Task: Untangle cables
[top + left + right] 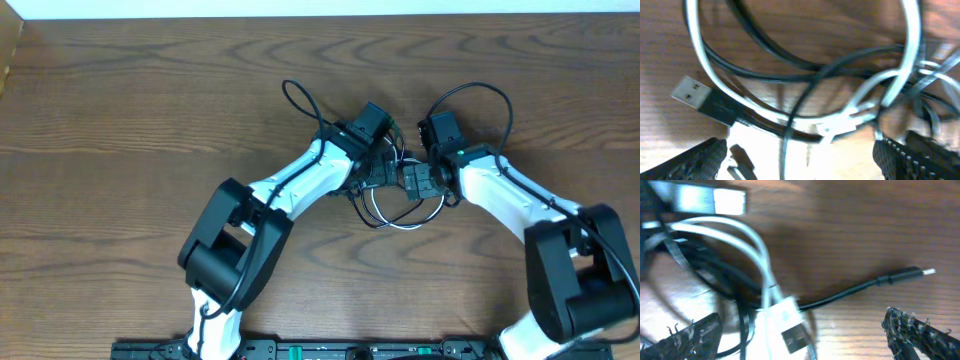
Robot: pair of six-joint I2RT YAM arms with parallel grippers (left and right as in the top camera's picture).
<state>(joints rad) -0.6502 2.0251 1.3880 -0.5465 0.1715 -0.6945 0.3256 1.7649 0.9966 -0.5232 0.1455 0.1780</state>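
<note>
Tangle of thin white and black cables [800, 75] on brown wooden table [120, 100], directly beneath left gripper [802, 160] and right gripper [802, 337], both spread wide, empty, equally near, loops running left-right.

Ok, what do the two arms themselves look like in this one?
Both the left arm and right arm have white link shells with bulky black joint housings. A thick black cable loops off each wrist. The end effector fingers are black with a rough, knobbly texture.
</note>
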